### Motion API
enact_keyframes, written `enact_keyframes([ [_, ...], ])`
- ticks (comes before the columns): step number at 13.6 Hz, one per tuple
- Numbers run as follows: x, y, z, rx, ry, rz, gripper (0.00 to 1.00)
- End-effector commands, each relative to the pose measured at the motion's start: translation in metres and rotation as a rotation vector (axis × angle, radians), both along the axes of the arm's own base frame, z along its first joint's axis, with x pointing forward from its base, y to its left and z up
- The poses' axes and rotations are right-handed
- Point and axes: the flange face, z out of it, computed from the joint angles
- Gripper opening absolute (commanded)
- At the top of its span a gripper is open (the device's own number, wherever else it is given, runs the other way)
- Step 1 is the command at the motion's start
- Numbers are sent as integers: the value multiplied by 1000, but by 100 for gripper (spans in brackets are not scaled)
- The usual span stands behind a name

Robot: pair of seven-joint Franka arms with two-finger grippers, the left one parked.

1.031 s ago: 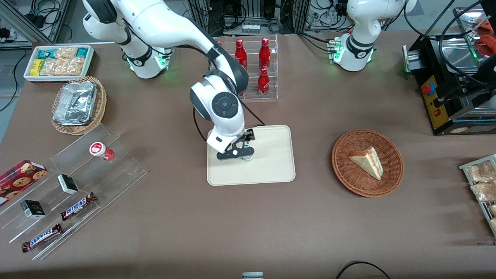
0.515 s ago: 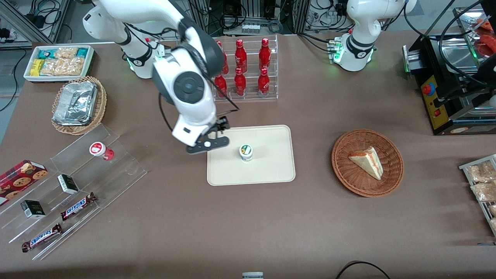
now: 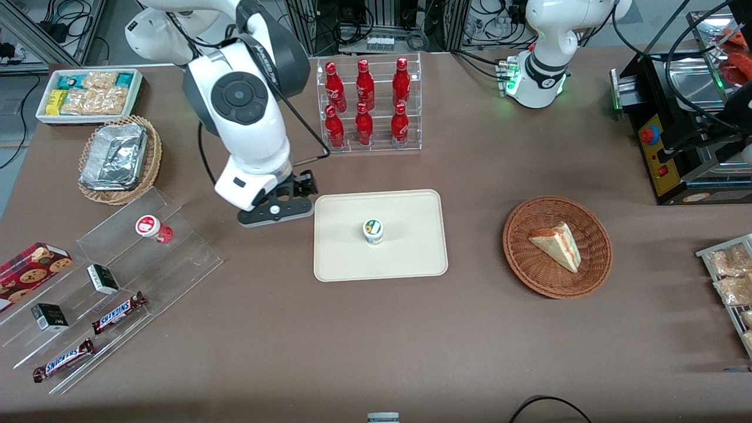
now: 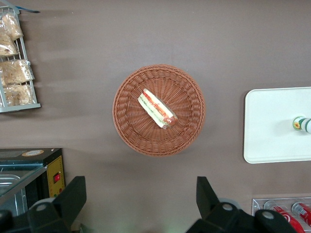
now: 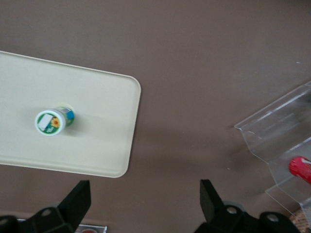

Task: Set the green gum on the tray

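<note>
The green gum (image 3: 373,231), a small white bottle with a green-and-white lid, stands upright near the middle of the cream tray (image 3: 411,258). The left wrist view catches the gum (image 4: 302,124) at the edge of the picture, and the right wrist view has the gum (image 5: 52,121) on the tray (image 5: 97,145) too. My gripper (image 3: 276,212) hangs above bare table just off the tray's edge, on the working arm's side, between the tray and the clear stepped stand. It is open, with its fingers (image 5: 77,201) spread wide and nothing between them.
A clear stepped stand (image 3: 117,282) holds a red-lidded bottle (image 3: 153,228), Snickers bars and small boxes. A rack of red bottles (image 3: 367,106) stands farther from the camera than the tray. A wicker basket with a sandwich (image 3: 557,245) lies toward the parked arm's end.
My gripper let go of the gum, rose and swung off the tray toward the working arm's end. The gum stays standing on the tray.
</note>
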Motion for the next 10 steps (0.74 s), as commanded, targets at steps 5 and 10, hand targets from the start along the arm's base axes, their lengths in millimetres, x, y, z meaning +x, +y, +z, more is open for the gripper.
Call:
enact_keyframes([
  [5,15,-84,16,-22,25,-83,100],
  [10,25,-193,17,64,69,-156,100],
])
